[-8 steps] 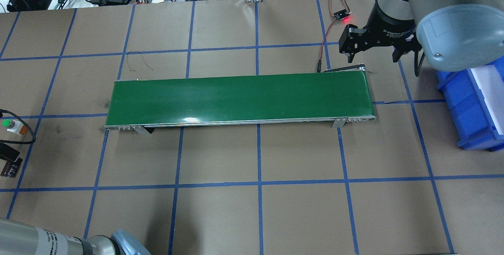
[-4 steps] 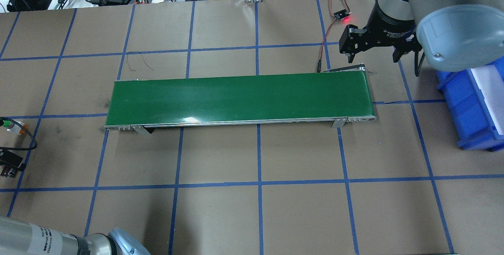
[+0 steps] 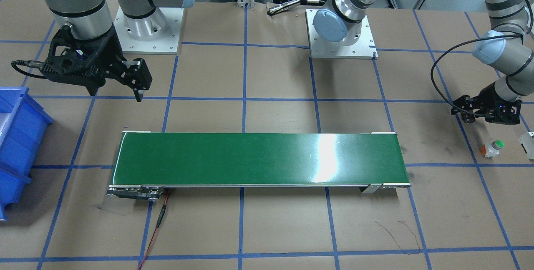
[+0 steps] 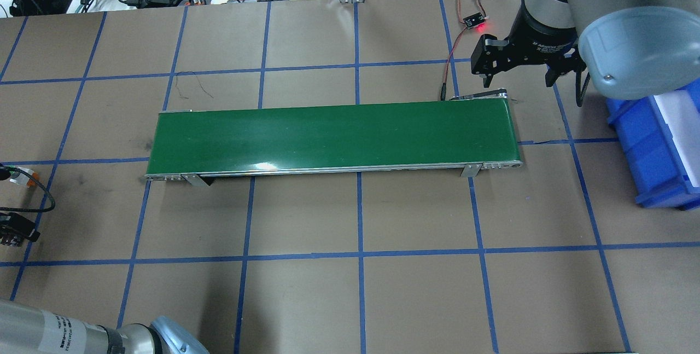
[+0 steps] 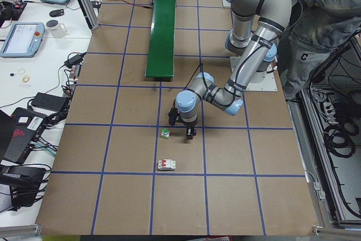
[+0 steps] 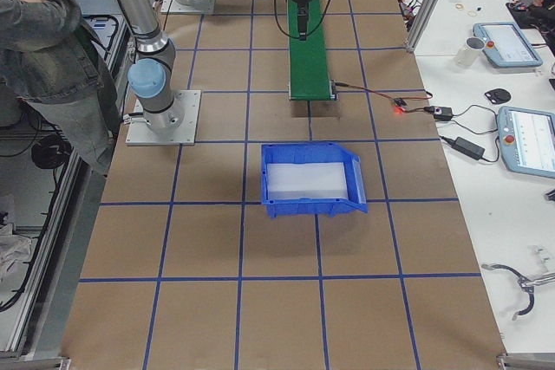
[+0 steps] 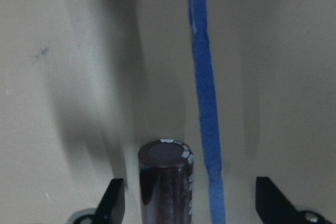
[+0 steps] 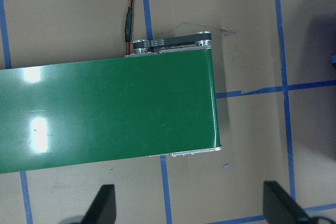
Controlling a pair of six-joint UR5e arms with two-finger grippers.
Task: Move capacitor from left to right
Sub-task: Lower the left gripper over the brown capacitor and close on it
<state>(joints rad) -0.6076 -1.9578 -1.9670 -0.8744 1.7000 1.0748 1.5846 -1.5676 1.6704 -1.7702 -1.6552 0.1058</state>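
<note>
The left arm has come lower at the table's (image 3: 267,228) left edge, and in the overhead view it is now nearly cut off. The left fingers (image 7: 113,203) are spread wide. The capacitor (image 7: 165,184) sits between them, just beside one finger and well apart from the other, so neither grips it. It lies at the table's left end, well apart from the green belt (image 3: 258,159), just beside a blue tape line (image 7: 205,103), with the green-capped button (image 3: 492,148) near. The right fingers (image 8: 105,205) hang wide open and hold nothing, above the belt's right end and not far from the blue bin (image 3: 18,145).
</note>
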